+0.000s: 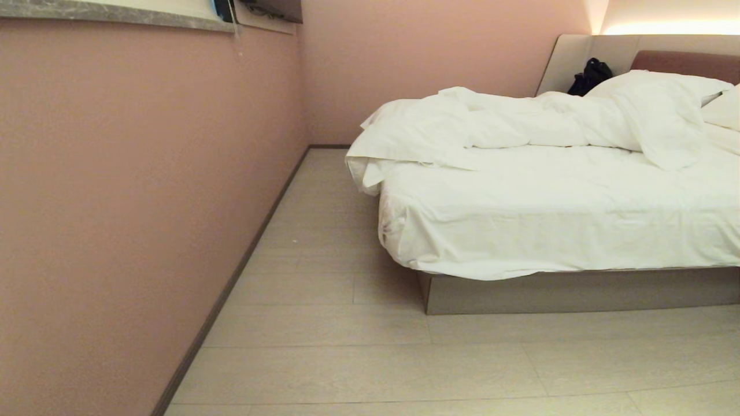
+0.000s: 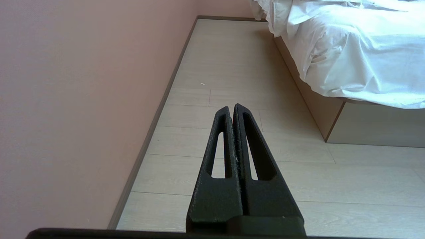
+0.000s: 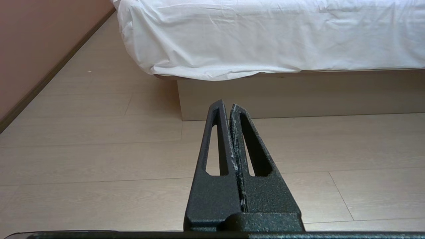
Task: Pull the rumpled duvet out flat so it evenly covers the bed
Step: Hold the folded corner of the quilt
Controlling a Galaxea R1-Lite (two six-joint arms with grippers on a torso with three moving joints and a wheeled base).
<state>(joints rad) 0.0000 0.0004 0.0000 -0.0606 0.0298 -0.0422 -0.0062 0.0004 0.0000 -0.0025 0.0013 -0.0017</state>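
Head view: duvet [image 1: 520, 124] bunched along far side of bed [image 1: 578, 292]. Left hand [image 2: 231, 107] and right hand [image 3: 225, 103] pinched closed, empty, over floor [image 1: 358, 358].

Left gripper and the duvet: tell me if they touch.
Apart. In the left wrist view the shut left gripper hangs over bare floor, well short of the bed and duvet.

The duvet [image 1: 520, 124], thick, white and wrinkled, lies bunched in a ridge along the far side of the bed [image 1: 578, 292], well beyond both closed hands, one corner drooping over the foot end. The near mattress half lies bare under its white sheet, above a grey-beige base.
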